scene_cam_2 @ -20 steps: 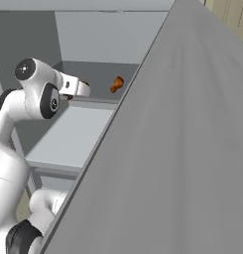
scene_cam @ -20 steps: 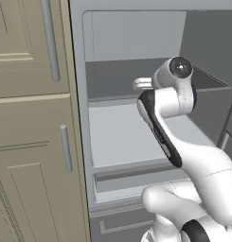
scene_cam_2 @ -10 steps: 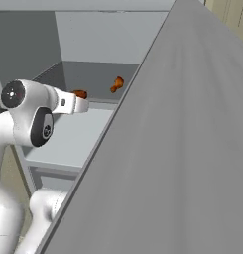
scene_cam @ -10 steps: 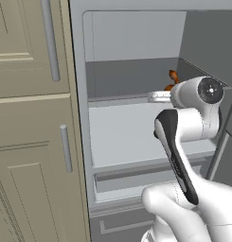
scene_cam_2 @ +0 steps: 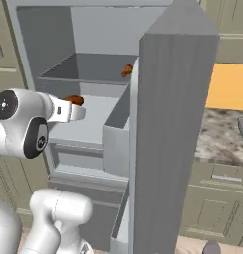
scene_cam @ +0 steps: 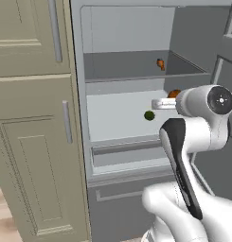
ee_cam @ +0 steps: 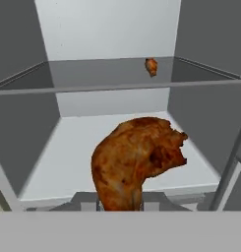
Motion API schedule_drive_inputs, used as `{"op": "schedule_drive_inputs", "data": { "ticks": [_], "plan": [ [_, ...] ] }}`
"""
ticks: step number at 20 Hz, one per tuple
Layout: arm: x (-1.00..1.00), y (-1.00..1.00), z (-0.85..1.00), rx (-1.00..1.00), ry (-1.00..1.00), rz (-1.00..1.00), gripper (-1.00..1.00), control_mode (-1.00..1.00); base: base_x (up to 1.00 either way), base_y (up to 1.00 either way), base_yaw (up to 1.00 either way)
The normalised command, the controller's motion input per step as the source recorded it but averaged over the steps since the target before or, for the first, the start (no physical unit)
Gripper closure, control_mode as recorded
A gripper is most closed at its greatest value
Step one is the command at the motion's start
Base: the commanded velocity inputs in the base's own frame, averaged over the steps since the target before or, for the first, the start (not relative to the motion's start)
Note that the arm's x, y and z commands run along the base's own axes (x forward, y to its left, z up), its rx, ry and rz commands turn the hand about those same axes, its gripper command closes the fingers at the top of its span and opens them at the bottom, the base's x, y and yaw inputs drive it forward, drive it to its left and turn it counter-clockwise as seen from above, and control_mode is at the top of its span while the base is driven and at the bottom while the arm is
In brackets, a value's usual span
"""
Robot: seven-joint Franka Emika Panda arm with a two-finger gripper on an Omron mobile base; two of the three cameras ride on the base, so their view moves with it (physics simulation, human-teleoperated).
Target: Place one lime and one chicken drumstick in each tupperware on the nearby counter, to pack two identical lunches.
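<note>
A chicken drumstick is seen close up in the hand view, rising from the bottom edge where the fingertips are; it appears to be gripped by the hand, with the fingers showing on either side of the meat. In the left base view the same drumstick shows as an orange-brown lump at the tip of the hand, just in front of the fridge's middle shelf. In the right base view it sits at the end of the hand.

No writing or labels can be read anywhere.

Two drumsticks are counted: the held one and a second drumstick lying far back on the upper shelf, also seen at and. One lime lies on the middle shelf, just left of and below the hand, apart from it.

The open fridge door stands to the right, and beyond it a strip of speckled bench is seen over beige cabinets.
</note>
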Motion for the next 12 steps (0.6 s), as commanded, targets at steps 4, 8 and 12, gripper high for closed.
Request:
{"op": "schedule_drive_inputs", "data": {
  "ticks": [4, 8, 12],
  "plan": [
    [0.0, 0.0, 0.0, 0.0, 0.0, 0.0, 1.0, 1.0, -1.0, 0.0, 0.05],
    [0.0, 0.0, 0.0, 0.0, 0.0, 0.0, 1.0, 1.0, -1.0, 0.0, 0.05],
    [0.0, 0.0, 0.0, 0.0, 0.0, 0.0, 1.0, 1.0, -1.0, -0.15, 0.01]
  ]
}}
